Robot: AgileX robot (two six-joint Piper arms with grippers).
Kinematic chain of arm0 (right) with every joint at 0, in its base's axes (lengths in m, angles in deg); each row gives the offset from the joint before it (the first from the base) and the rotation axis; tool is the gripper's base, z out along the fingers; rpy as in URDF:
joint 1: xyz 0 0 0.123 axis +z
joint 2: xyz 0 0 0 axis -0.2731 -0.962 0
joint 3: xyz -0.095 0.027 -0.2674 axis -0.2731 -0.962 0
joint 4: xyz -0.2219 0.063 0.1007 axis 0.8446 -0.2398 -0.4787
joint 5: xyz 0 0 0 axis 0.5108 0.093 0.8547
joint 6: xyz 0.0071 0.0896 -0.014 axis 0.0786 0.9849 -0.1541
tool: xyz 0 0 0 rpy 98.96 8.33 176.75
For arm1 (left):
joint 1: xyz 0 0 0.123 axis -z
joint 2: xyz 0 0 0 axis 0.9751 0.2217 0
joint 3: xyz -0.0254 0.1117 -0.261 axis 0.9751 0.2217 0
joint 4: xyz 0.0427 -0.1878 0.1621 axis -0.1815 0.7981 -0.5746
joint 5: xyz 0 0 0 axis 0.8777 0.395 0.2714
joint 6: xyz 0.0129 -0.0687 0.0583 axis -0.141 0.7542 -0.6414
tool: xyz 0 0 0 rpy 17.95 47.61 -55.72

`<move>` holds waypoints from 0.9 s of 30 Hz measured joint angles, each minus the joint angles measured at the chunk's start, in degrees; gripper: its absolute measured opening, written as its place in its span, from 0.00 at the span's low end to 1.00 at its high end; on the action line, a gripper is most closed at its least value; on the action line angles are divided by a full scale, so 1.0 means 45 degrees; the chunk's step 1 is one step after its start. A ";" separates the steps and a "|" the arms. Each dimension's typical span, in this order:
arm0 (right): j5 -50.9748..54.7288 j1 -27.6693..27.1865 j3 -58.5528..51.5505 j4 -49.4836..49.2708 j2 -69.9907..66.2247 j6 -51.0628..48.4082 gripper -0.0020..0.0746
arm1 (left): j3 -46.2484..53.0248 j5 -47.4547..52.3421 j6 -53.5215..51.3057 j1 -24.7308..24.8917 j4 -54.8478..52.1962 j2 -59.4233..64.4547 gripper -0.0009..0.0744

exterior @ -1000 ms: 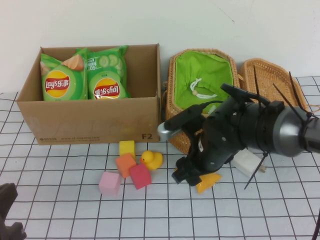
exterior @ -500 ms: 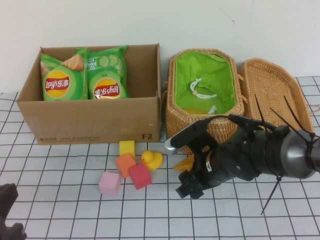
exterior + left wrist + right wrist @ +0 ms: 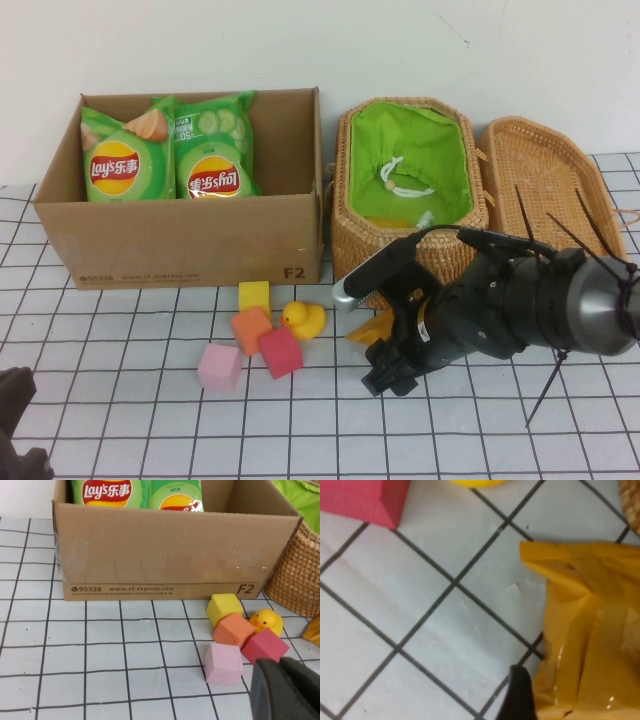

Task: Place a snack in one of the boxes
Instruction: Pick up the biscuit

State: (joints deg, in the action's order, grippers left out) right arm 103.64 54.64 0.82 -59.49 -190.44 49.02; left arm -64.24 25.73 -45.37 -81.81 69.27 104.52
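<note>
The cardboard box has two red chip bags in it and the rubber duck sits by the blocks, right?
Almost. The two chip bags in the cardboard box are green, not red, as the high view shows. The rubber duck does sit by the blocks.

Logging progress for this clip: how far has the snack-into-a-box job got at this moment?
Done: nothing yet. The orange snack packet lies on the table before the wicker basket, outside both it and the cardboard box.
In hand: the right gripper is low beside the packet, open, not gripping it.
Left: grasp, lift, drop into a box. The left gripper sits parked, shut.
</note>
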 joint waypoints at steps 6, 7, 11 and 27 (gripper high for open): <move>-0.0468 0.0000 0.0000 -0.0011 -0.0113 0.0026 0.71 | 0.0000 0.0000 -0.0077 0.0000 0.0054 0.0000 0.01; -0.0490 0.0000 0.0000 -0.0086 -0.0198 0.0026 0.71 | 0.0000 0.0000 -0.0077 0.0000 0.0054 0.0000 0.01; -0.0660 -0.0009 0.0000 -0.0404 -0.0426 0.0082 0.71 | 0.0000 0.0000 -0.0077 0.0000 0.0184 0.0000 0.01; -0.0388 -0.0009 0.0000 -0.0947 -0.0550 0.0300 0.53 | 0.0000 0.0000 -0.0132 0.0000 0.0244 0.0000 0.01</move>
State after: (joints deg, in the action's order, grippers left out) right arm 101.90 54.60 0.82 -63.75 -192.91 50.37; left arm -64.24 25.73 -45.97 -81.81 70.37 104.52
